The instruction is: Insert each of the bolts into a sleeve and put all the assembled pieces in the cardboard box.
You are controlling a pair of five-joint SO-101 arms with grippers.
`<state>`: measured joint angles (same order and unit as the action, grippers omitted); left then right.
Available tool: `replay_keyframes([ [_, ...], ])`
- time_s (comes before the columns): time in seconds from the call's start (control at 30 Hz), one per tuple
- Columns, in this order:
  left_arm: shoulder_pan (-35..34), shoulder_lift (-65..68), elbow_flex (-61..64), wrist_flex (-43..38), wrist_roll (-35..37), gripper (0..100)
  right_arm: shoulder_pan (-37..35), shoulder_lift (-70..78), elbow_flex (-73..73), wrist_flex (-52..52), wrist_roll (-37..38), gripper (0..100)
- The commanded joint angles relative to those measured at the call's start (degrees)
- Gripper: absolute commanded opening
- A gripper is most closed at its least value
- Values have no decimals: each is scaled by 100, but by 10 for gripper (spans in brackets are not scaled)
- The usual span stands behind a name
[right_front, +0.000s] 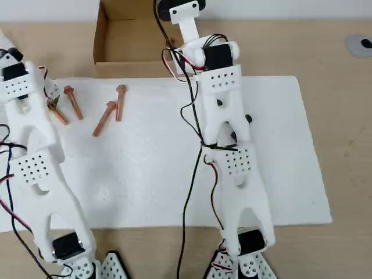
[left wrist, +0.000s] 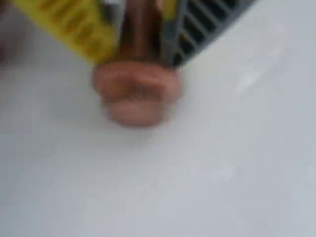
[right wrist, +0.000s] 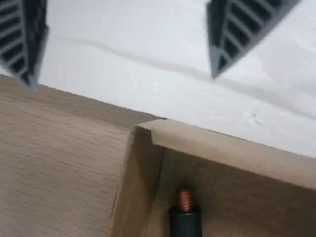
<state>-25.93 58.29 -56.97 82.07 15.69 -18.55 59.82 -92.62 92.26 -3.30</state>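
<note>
The left pincer (left wrist: 136, 49) is clamped on a bolt (left wrist: 136, 94) by its shank, head toward the white foam sheet (right_front: 174, 174), at the sheet's far left corner. Three loose bolts (right_front: 120, 103) lie just beside it along the sheet's far edge. The right pincer (right wrist: 123, 69) stands wide over a corner of the cardboard box (right wrist: 222, 148) at the far edge of the bench (right_front: 337, 87). Inside that corner sits a black sleeve (right wrist: 185, 219) with a bolt tip protruding.
</note>
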Motion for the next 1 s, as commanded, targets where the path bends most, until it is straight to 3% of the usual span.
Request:
replay_keyframes([
  [0.0, 0, 66, 9, 105, 18, 9, 57, -541, -286, 9, 62, 265],
  [0.13, -18, -4, -334, 440, 167, 9, 57, -541, -286, 9, 26, 264],
  [0.27, 44, -497, -1996, 1354, -44, 9, -22, -752, -286, 281, -18, 264],
  [0.37, 229, -936, -3552, 1890, -431, 5, -119, -1349, -286, 853, -563, 264],
  [0.47, 281, -1552, -3754, 1881, -651, 2, -31, -1807, -286, 1020, -1301, 264],
  [0.57, 325, -2343, -3077, 1890, -747, 2, 215, -2035, -224, 1029, -2101, 264],
  [0.73, 747, -3670, -897, 1881, -1143, 3, 330, -2035, 725, 1029, -3147, 264],
  [0.97, 1081, -5631, 2084, 1486, -1169, 11, 321, -2026, 2334, 967, -3771, 264],
])
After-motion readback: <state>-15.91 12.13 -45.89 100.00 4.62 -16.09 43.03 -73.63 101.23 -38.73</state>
